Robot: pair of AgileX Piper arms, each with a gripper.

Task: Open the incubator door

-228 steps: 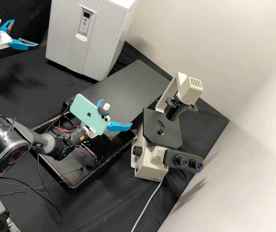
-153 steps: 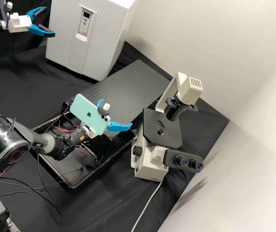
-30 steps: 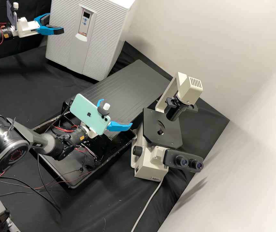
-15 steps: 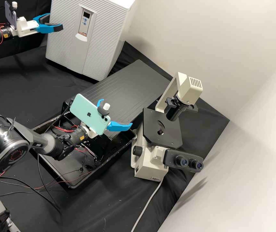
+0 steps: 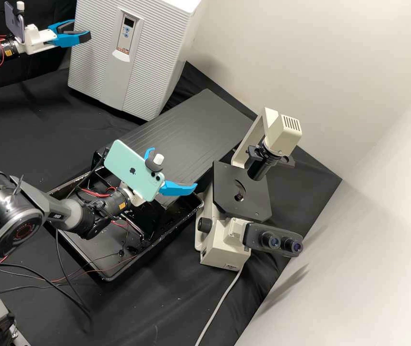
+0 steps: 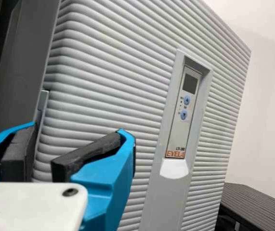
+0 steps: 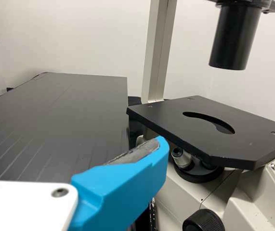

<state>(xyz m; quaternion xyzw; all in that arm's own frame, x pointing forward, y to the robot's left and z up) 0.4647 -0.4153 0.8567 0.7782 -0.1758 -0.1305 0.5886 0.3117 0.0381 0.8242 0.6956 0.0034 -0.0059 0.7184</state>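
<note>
L end effector [image 5: 81, 30] is straddling incubator's [image 5: 100, 53] side edge, fingers apart, far tip hiding behind it; L forearm's rear is running out of high view. R end effector [image 5: 174, 167] is hanging well apart from incubator, fingers apart. Door's sitting shut; vs prev frame, L end effector's shifting slightly toward incubator's top
</note>
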